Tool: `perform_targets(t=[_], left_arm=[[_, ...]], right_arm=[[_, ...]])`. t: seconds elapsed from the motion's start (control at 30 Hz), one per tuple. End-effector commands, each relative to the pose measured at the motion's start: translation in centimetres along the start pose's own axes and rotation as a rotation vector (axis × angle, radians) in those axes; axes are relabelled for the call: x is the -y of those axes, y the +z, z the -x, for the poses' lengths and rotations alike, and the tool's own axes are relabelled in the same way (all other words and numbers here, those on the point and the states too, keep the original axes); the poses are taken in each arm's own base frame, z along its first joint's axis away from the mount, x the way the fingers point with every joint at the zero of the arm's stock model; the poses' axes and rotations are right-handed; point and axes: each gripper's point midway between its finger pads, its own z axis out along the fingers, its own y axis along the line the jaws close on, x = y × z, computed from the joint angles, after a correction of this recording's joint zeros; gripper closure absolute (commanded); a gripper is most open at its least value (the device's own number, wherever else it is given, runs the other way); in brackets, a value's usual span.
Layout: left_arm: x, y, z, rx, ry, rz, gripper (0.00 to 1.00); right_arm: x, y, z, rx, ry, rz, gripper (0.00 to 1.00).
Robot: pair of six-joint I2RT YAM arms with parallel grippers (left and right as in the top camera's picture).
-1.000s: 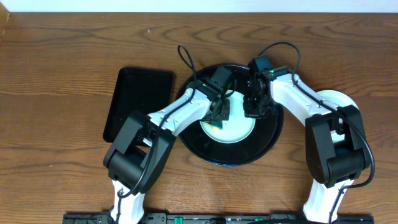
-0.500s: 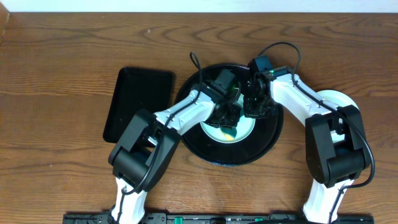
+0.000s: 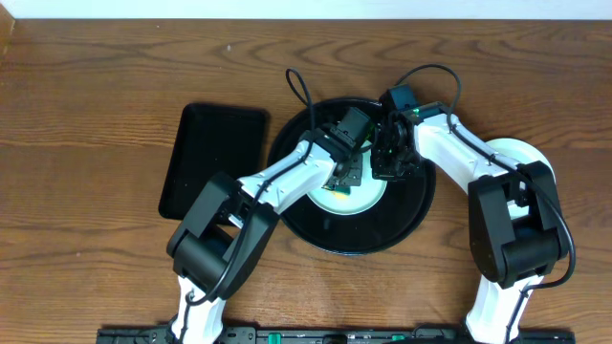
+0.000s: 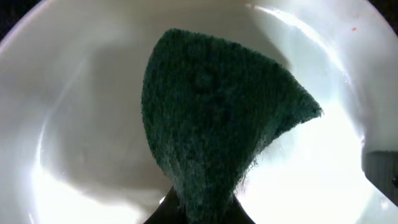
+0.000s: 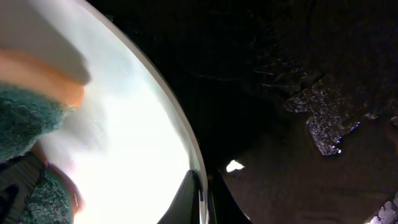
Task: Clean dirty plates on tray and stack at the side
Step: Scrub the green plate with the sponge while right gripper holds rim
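Since half a second ago, the left gripper [image 3: 350, 172] has slid toward the far edge of the plate [image 3: 352, 197], uncovering more of the plate's near half. Seen from overhead, this pale plate lies inside the round black tray [image 3: 411, 215] at the middle of the wooden table [image 3: 96, 96].

The left gripper's jaws are clamped on a dark green scouring pad [image 4: 211, 118], whose folded face presses flat against the plate's glossy surface. A tiny red speck [image 4: 353, 28] sits near the rim, outside the pad's reach for now.

The right gripper [image 5: 202, 196] pinches the plate's rim between its fingertips, steadying it against the tray floor.

Another pale plate [image 3: 512, 151] rests on the table at the right, partly hidden under the right arm. A rectangular black tray [image 3: 212, 158] lies to the left.

Likely risks: the two grippers work very near each other, so a wider scrubbing stroke could knock them together. The rim pinch looks shallow, and hard pressure from the pad could twist the plate free or tip it. The red speck could be missed.
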Motion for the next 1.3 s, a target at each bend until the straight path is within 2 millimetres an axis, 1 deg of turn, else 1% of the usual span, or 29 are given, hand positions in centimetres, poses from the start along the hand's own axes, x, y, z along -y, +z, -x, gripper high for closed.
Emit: perform_targets(t=[0.0,0.03,0.07,0.17,0.3,0.37,0.47,0.57,0.6,0.67,0.73,0.83,0.93,0.97,1.0,1.1,1.17,1.27], left_arm=[[0.3,1.4,-3.7,-0.195,0.024,-0.116,0.93],[1.5,1.1,-4.3,-0.23,0.057,-0.193,0.93],[2.3,0.8,-4.7,-0.252,0.08,-0.245,0.92],[3.7,0.2,-5.3,-0.283,0.121,-0.341,0.93],[4.3,0.2,-4.6,-0.251,0.139,-0.365,0.93],[4.6,0.3,-3.4,-0.202,0.144,-0.382,0.92],[3.4,0.8,-1.7,-0.133,0.135,-0.326,0.93],[0.4,1.5,0.0,-0.064,0.094,-0.175,0.92],[-1.8,1.8,0.7,-0.032,0.05,-0.066,0.93],[-3.5,1.8,0.9,-0.019,0.009,0.023,0.93],[-4.6,1.7,0.4,-0.031,-0.019,0.075,0.93],[-4.8,1.6,-1.1,-0.097,-0.035,0.083,0.93],[-3.9,1.3,-3.5,-0.204,-0.037,0.029,0.93],[-3.1,1.1,-4.5,-0.257,-0.033,-0.02,0.93],[-2.5,0.9,-4.9,-0.278,-0.017,-0.057,0.92],[-1.2,0.7,-5.4,-0.309,0.015,-0.141,0.93],[-1.0,0.6,-5.5,-0.315,0.014,-0.152,0.93],[-1.0,0.6,-5.4,-0.312,0.014,-0.153,0.93]], right_arm=[[0.4,1.9,-2.3,-0.084,-0.007,-0.037,0.99],[0.4,1.9,-2.3,-0.084,-0.007,-0.037,0.99],[0.4,1.9,-2.3,-0.084,-0.007,-0.037,0.99],[0.4,1.9,-2.3,-0.083,-0.007,-0.037,0.99],[0.4,1.9,-2.2,-0.081,-0.008,-0.037,0.99],[0.4,1.9,-2.2,-0.082,-0.008,-0.037,0.99],[0.4,1.9,-2.3,-0.084,-0.008,-0.037,0.99],[0.5,1.9,-2.3,-0.085,-0.007,-0.038,0.99],[0.5,1.9,-2.3,-0.085,-0.007,-0.038,0.99],[0.5,1.9,-2.3,-0.086,-0.007,-0.038,0.99],[0.5,1.9,-2.3,-0.087,-0.007,-0.039,0.99],[0.5,1.9,-2.3,-0.087,-0.007,-0.039,0.99],[0.5,1.9,-2.3,-0.087,-0.007,-0.039,0.99],[0.5,1.9,-2.4,-0.087,-0.007,-0.038,0.99],[0.5,1.9,-2.4,-0.088,-0.007,-0.038,0.99],[0.5,1.9,-2.3,-0.086,-0.007,-0.038,0.99],[0.4,1.9,-2.2,-0.08,-0.007,-0.034,0.99],[-0.3,2.0,-1.6,-0.06,-0.01,-0.001,0.99]])
